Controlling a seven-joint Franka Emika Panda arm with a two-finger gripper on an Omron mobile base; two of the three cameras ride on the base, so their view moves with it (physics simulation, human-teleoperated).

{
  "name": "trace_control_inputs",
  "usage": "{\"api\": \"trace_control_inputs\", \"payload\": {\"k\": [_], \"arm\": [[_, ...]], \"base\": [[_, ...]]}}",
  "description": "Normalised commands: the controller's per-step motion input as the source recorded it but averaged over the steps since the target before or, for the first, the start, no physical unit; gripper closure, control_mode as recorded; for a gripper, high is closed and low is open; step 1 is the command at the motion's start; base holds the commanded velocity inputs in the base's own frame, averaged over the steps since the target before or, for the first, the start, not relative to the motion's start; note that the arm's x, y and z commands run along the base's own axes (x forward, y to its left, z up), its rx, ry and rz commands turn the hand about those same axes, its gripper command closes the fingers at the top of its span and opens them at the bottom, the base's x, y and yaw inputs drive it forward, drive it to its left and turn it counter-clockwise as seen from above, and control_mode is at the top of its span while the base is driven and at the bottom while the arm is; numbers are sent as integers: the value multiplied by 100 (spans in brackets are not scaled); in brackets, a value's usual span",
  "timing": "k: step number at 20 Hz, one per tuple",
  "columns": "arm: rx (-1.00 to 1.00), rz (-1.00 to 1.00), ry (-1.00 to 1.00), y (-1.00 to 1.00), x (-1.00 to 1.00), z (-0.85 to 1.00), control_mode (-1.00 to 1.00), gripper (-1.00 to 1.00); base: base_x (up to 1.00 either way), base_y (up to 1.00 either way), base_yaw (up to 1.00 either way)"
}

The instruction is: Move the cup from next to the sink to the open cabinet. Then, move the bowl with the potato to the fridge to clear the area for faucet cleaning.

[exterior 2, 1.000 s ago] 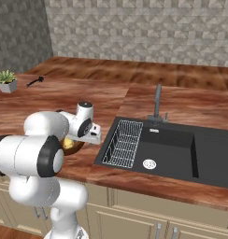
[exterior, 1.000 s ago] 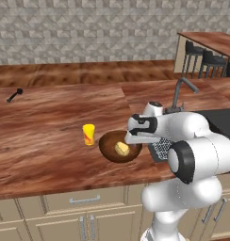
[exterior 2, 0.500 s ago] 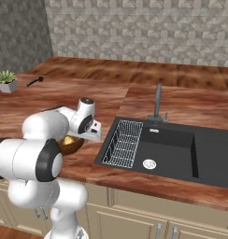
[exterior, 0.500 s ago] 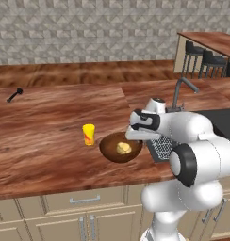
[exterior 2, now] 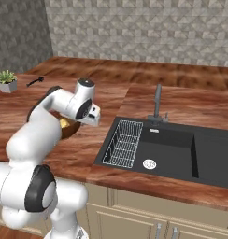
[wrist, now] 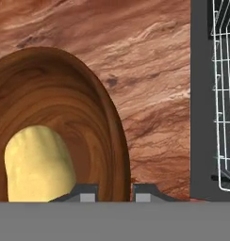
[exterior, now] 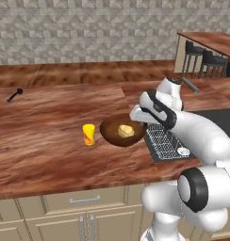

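**A:** Where does the arm stand over the wooden counter?

**B:** The white arm reaches forward and down, and its gripper sits at the right edge of the dark brown wooden bowl. In the hand view the two dark fingertips straddle the bowl's rim, one inside the bowl and one outside it, pinched on that rim.

**A:** And the bowl itself?

**B:** From the left base camera it appears tilted, its right side raised toward the gripper. Whether its far side touches the counter cannot be told. The pale yellow potato lies inside it; in the hand view the potato rests low in the bowl, just beside the inner fingertip.

**A:** Where is the cup?

**B:** The small yellow cup, with a red mark on its side, stands upright on the counter just left of the bowl, near it but apart.

**A:** What lies to the right?

**B:** The black sink is recessed in the counter right beside the bowl, with a wire rack at its left end and a round drain in its floor. The slim dark faucet rises behind the basin. In the right base view the arm hides most of the bowl. A small potted plant and a dark utensil sit far back on the left.
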Motion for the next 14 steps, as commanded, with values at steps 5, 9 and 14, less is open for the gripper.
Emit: {"api": "trace_control_inputs", "payload": {"k": [5, 9, 14], "arm": [[15, -13, -11, 0, -36, 100, -100, 100], [5, -9, -3, -1, -19, 24, 100, 100], [0, 0, 0, 0, 0, 0, 100, 100]], "base": [[0, 0, 0], [-60, -13, -45], [-44, 0, -80]]}}
